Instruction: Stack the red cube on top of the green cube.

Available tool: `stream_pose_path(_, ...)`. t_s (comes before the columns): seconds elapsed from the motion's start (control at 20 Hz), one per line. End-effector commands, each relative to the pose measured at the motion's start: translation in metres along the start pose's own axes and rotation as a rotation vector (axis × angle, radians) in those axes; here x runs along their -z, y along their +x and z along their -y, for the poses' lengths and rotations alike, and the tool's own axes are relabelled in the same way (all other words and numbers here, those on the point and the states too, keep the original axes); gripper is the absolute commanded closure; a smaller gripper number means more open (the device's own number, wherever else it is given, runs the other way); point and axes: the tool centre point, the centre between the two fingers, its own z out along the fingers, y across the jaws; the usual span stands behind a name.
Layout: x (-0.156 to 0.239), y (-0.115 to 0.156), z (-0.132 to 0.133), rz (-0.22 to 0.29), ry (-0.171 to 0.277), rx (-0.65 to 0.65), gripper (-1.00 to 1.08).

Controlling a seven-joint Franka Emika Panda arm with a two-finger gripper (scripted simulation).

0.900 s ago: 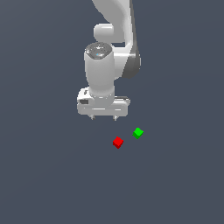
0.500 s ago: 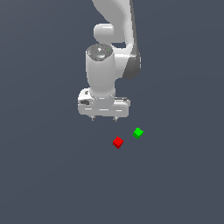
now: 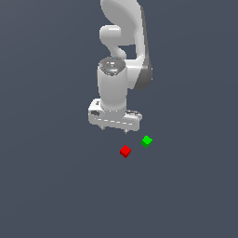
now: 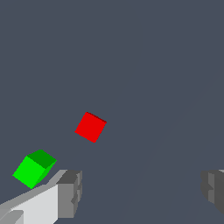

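Seen from outside: white robot arm [image 3: 122, 56] reaching down over a plain dark grey floor [image 3: 46, 186]. Claw [image 3: 114, 132] spread wide, holding nothing, hung above the floor. Red cube [image 3: 125, 151] sat on the floor just below the claw, toward the exterior view's right. Green cube [image 3: 146, 141] lay near the red cube, apart from it, further right. Bare floor on all sides of the red cube [image 4: 90, 127]. Green cube [image 4: 34, 168] beside one grey fingertip [image 4: 70, 194].
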Motion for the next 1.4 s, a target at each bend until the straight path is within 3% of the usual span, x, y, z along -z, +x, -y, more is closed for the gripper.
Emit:
stream_pose_path(0.0, -0.009, 0.0, 0.006, 0.004, -0.002, -0.047, -0.92)
stream_pose_path(0.8, -0.078, 0.013, 0.048, 0.035, -0.01, -0.4, -0.92)
stream_pose_path(1.35, -0.097, 0.021, 0.058, 0.044, -0.011, -0.499, -0.92)
